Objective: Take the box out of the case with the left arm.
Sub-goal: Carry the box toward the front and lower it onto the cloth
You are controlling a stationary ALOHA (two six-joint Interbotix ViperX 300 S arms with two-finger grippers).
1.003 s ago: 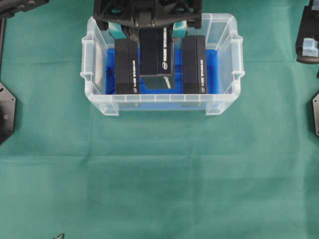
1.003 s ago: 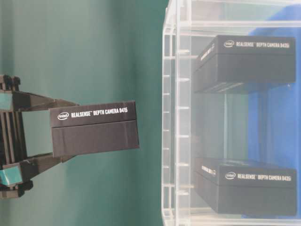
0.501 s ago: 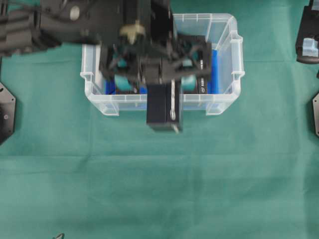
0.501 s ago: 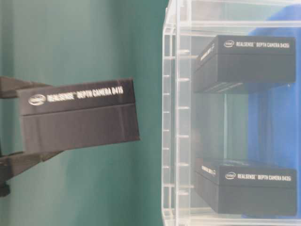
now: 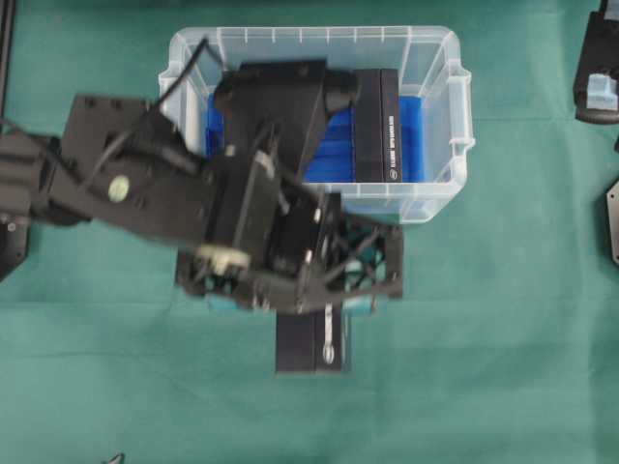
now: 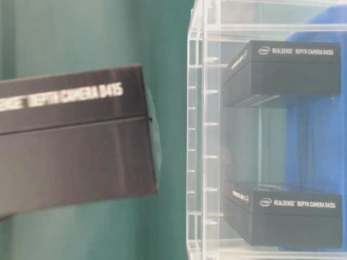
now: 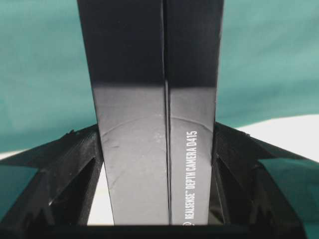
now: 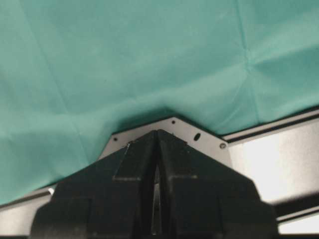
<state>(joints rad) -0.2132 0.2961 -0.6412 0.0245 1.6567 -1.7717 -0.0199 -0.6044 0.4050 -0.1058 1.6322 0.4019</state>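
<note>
My left gripper point(image 5: 308, 302) is shut on a black box point(image 5: 309, 343) printed "RealSense Depth Camera D415". The box is outside the case point(image 5: 437, 201), over the green cloth just in front of its near wall. In the left wrist view the box point(image 7: 134, 99) sits tight between both black fingers point(image 7: 75, 164). It fills the left of the table-level view point(image 6: 76, 141), apart from the case's wall point(image 6: 198, 135). My right gripper point(image 8: 157, 137) is shut on nothing and is held above the right edge of the table.
Two more black boxes point(image 6: 287, 70) point(image 6: 287, 214) lie in the case on its blue lining point(image 5: 334, 155). My left arm point(image 5: 145, 193) covers the case's left half. Black mounts point(image 5: 611, 222) stand at the cloth's side edges.
My left gripper has carried the box from above the case across its near wall, toward the front of the table. The right arm has not moved.
</note>
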